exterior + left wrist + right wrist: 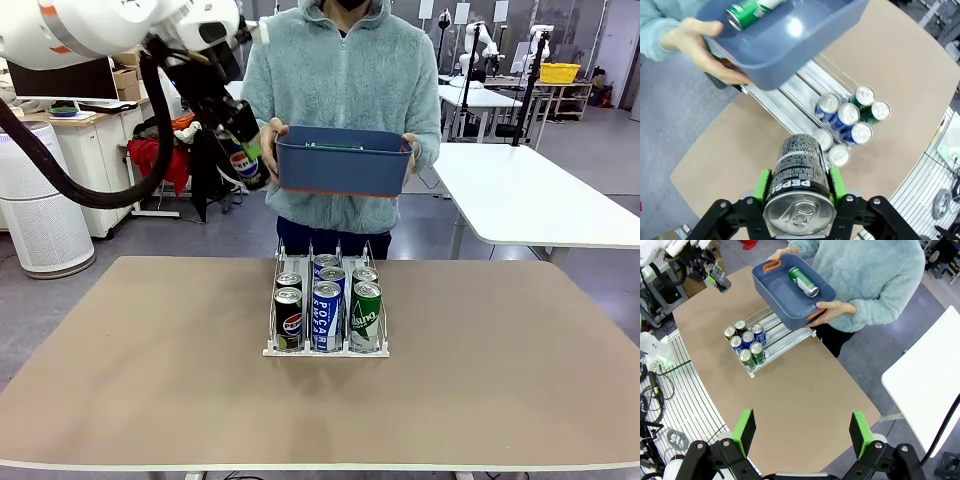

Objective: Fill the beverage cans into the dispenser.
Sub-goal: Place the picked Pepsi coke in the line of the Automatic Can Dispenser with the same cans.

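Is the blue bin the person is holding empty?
No, one green can lies on its side inside the blue bin.

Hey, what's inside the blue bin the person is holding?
One green can lies on its side in the blue bin; the near wall hides a strip of its floor.

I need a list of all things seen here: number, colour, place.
table: one, tan.
dispenser: one, clear-white, table middle.
Pepsi cans: two, black, dispenser's left lane.
Pocari cans: three, blue-white, middle lane.
green cans: two, green, right lane.
bin: one, dark blue, held at table's far side.
can in bin: one, green, lying.
held Pepsi can: one, black, in left pincer.
person's hands: two, gripping the bin.
left pincer: shut on held Pepsi can, raised.
right pincer: open, high above table.
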Robot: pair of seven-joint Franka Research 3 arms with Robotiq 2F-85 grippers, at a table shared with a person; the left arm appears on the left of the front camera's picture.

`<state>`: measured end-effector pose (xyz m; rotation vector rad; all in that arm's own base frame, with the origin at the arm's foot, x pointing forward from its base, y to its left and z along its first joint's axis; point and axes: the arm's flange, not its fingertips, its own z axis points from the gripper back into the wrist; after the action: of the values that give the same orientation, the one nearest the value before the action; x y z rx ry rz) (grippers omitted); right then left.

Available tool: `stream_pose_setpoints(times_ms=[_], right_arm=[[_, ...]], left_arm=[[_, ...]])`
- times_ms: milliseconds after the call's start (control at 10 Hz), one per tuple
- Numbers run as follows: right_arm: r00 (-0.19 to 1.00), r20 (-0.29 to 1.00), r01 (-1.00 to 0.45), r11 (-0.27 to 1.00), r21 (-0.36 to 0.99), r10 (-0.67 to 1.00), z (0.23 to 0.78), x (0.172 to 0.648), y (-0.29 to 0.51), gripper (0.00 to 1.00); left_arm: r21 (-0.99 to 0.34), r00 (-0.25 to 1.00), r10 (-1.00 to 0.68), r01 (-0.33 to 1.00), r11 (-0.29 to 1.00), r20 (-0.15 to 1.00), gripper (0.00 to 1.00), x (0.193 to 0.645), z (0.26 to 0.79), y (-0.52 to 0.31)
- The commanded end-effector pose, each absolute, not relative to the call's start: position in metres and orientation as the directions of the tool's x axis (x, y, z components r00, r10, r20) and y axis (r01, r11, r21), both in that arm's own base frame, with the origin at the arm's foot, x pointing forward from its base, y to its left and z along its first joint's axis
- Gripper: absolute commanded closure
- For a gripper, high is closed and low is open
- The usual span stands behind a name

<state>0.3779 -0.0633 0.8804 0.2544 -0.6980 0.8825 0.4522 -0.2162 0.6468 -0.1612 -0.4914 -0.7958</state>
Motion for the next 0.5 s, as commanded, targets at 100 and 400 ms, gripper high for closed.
stream_pose_setpoints(times_ms=[100,400], right_arm=[[0.434,0.653,-0.780,0.622,-0.074,0.621,0.880,0.377,-0.062,0.00],[0.434,0.653,-0.780,0.622,-0.074,0.621,0.880,0.377,-0.062,0.00]], left_arm=[[0.046,0.596,-0.667,0.729,0.683,0.447,0.42,0.437,0.629,-0.224],[0.038,0.591,-0.683,0.743,0.668,0.429,0.42,0.441,0.623,-0.232]])
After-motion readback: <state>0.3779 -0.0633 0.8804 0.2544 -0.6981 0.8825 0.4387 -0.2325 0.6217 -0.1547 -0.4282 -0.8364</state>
